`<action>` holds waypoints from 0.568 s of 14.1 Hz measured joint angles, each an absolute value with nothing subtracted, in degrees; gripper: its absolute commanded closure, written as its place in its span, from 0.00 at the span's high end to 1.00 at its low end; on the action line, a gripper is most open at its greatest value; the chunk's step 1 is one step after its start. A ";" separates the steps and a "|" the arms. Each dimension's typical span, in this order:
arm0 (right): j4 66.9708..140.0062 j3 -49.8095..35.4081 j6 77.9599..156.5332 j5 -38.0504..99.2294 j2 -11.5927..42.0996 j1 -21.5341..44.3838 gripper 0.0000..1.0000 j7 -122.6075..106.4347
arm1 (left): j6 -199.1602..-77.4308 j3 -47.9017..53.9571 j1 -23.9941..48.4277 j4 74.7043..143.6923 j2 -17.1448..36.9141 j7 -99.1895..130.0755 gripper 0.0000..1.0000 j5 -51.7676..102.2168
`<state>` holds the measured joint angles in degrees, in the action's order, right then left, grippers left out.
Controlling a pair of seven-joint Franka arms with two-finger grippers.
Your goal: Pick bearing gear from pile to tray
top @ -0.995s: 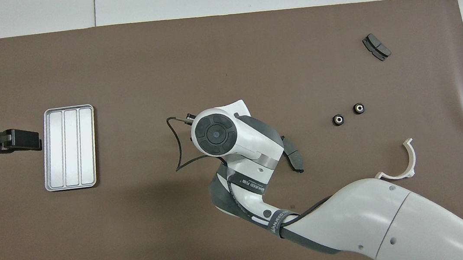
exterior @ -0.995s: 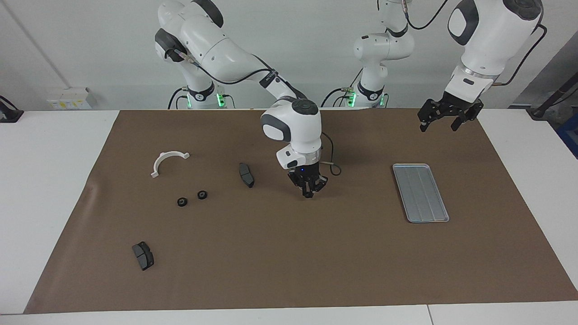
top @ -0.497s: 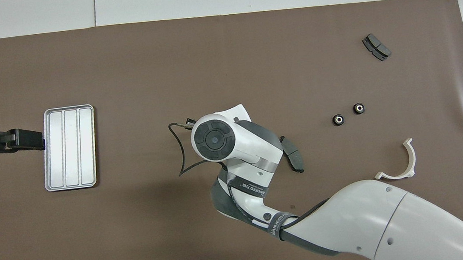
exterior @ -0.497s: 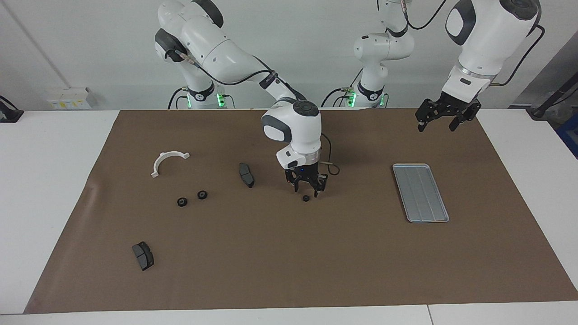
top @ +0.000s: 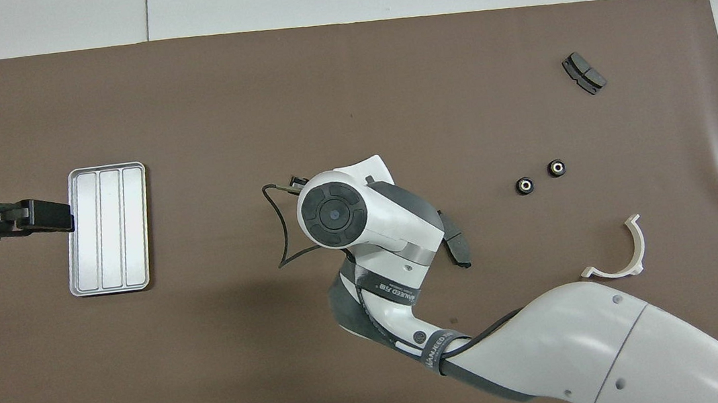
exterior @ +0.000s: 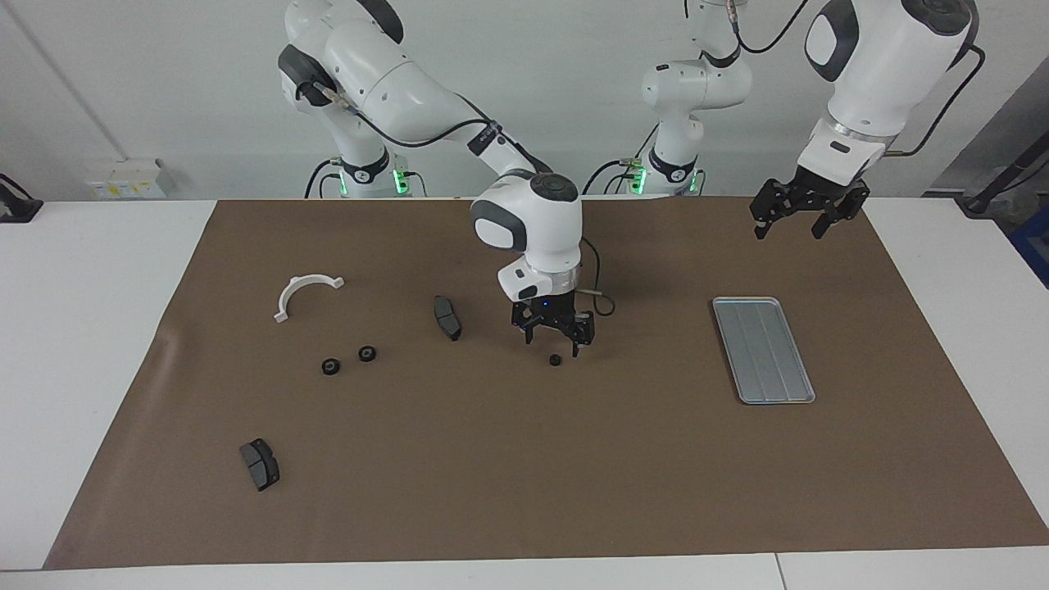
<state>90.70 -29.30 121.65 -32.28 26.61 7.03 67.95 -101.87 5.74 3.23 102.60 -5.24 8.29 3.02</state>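
My right gripper (exterior: pixel 554 339) hangs open just above a small black bearing gear (exterior: pixel 555 359) that lies loose on the brown mat, between the pile and the tray. In the overhead view my right wrist hides that gear. Two more bearing gears (exterior: pixel 330 366) (exterior: pixel 367 353) (top: pixel 524 186) (top: pixel 556 168) sit side by side in the pile toward the right arm's end. The silver grooved tray (exterior: pixel 762 350) (top: pixel 106 229) lies empty toward the left arm's end. My left gripper (exterior: pixel 796 221) (top: pixel 57 219) waits open in the air beside the tray.
A white half-ring bracket (exterior: pixel 288 293) (top: pixel 640 249) lies nearer to the robots than the two gears. One dark brake pad (exterior: pixel 447 317) (top: pixel 457 248) rests beside my right gripper. Another brake pad (exterior: pixel 260 464) (top: pixel 584 73) lies farther out.
My right gripper has opened, let the bearing gear go onto the mat and risen a little. My left gripper has drifted slightly toward the tray.
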 measured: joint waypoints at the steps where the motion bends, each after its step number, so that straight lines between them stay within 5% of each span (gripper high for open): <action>1: 90.71 -26.92 121.64 -29.26 25.63 6.93 1.00 63.15 | -102.62 5.82 5.15 103.07 -5.20 10.85 1.00 3.03; 4: 90.73 -18.63 121.36 -18.95 22.92 6.62 1.00 46.59 | -104.74 6.09 11.01 103.72 -3.55 18.07 1.00 3.05; 8: 92.97 -8.91 120.43 -9.02 21.03 6.28 1.00 26.71 | -107.36 6.15 17.80 99.68 5.15 25.62 1.00 3.05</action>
<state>92.97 -8.91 120.43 -9.02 21.03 6.28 26.71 -107.36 6.15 17.80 99.68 5.15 25.62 3.05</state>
